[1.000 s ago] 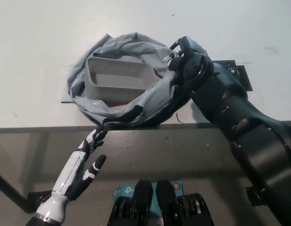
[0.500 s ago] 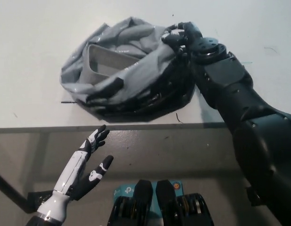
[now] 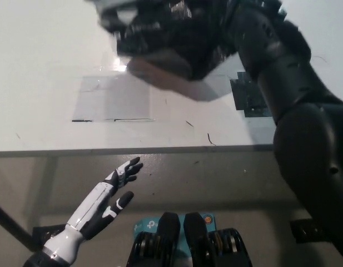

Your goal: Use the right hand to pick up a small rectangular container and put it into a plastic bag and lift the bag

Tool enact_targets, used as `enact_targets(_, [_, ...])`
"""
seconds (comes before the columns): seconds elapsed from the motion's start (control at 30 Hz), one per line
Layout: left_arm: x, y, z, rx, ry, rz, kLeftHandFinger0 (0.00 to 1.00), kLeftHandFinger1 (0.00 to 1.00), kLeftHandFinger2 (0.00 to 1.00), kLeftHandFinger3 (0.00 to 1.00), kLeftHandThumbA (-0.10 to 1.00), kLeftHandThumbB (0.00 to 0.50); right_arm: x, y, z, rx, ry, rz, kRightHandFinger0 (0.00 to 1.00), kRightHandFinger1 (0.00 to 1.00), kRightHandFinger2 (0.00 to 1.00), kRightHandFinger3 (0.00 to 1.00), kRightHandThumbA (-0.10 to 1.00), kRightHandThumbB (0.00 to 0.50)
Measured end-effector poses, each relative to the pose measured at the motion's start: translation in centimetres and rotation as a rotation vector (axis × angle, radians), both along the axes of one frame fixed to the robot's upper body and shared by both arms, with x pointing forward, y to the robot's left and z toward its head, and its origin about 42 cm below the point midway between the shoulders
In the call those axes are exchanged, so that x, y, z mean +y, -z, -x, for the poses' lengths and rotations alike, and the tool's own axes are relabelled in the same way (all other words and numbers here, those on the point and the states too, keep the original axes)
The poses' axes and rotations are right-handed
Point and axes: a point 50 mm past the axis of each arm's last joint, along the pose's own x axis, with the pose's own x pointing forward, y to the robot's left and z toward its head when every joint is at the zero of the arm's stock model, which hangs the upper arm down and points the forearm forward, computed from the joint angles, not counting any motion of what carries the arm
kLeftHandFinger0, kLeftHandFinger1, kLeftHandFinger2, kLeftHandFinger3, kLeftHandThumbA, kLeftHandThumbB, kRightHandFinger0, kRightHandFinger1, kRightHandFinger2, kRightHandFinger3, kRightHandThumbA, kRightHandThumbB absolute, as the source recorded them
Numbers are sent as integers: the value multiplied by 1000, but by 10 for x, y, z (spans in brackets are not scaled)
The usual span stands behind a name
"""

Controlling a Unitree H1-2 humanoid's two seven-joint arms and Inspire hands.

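Right hand itself is lost against the dark folds at the top of the frame, so whether it is clenched on the plastic bag (image 3: 165, 33) cannot be told; only the black right arm (image 3: 282, 61) shows, reaching up to the bag's right side. That bag hangs blurred above the table (image 3: 43, 83), clear of its surface, and a pale shape by the bag's upper left edge may be the small rectangular container, though blur leaves that unsure. A weak hold on slick plastic could let the bag slip; a tilted mouth could spill the container out. Below the table's front edge, the white left hand (image 3: 107, 197) rests with fingers spread, holding nothing.
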Motion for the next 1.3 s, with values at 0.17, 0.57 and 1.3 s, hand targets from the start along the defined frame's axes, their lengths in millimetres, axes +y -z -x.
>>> enact_targets(0.17, [-3,-3,-1,24,52,12,1000,1000,1000,982,916,302,0,-37,4,-81,-19,-118,0,124,628,384,-100,155])
enact_targets(0.57, [-5,1,3,48,69,-4,1000,1000,1000,991,839,259,18,-108,40,-311,-81,-186,0,235,717,740,-100,168])
enact_targets(1.3, [-5,10,20,95,103,-72,1000,1000,1000,1000,866,250,89,-33,78,-293,-271,118,0,228,652,495,-100,166])
